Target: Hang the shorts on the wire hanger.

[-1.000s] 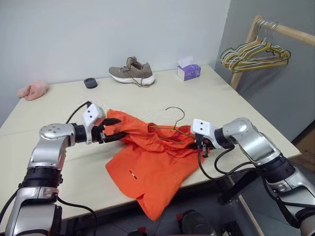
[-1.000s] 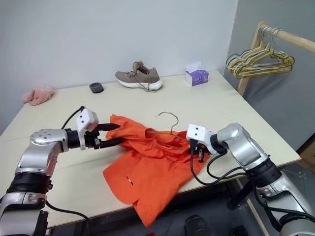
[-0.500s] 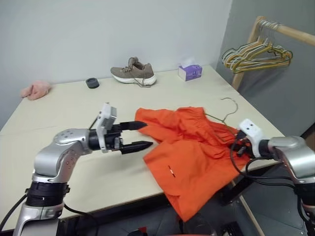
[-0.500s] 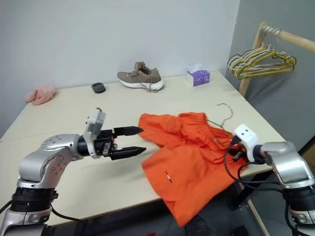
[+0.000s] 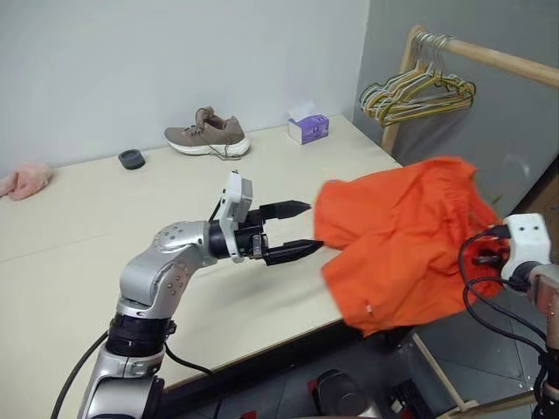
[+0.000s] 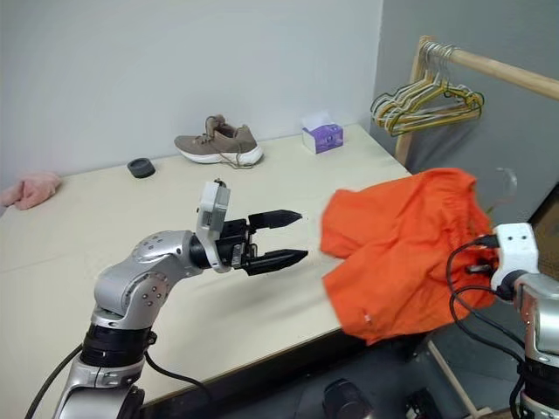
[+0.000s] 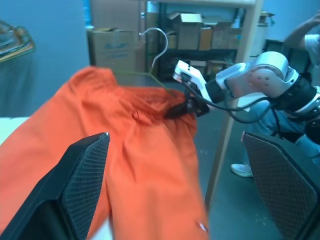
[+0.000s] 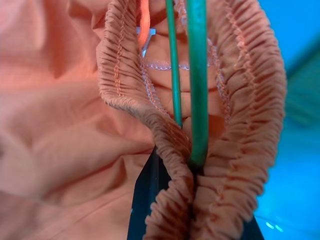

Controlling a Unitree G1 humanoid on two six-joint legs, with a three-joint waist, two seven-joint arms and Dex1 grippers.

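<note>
Right then, as things stand:

Shorts: the shorts [image 5: 406, 240] hang in the air off the right-hand edge of the table [image 5: 105, 227], lifted clear of the top, the orange cloth drooping below the table's edge. The gathered waistband is uppermost, at the far right.

Wire hanger: the wire hanger [image 7: 156, 50] is threaded into the waistband, and its hook stands up above the cloth. In the right wrist view two thin wires run down inside the gathered elastic to the fingers.

Right gripper: the right gripper [image 7: 176, 110] is pressed together, pinching the waistband and the hanger wire in one grip. It holds the whole bundle up, out past the table's right side.

Left gripper: the left gripper [image 5: 295, 229] has its two black fingers spread wide and nothing between them. It points level toward the shorts and sits just beside the cloth's near edge, over the table, not touching it as far as I can see.

Shoe: the brown shoe [image 5: 206, 134] sits at the far side of the table, near the wall.

Tissue box: the purple tissue box [image 5: 309, 127] is at the far right corner of the table.

Black ring: a small dark round thing [image 5: 132, 159] lies left of the shoe.

Pink cloth: the pink cloth [image 5: 22, 181] is at the far left edge.

Rack: a wooden rail [image 5: 489, 59] to the right carries the bunch of yellow and green hangers [image 5: 417, 89], well apart from the shorts.
</note>
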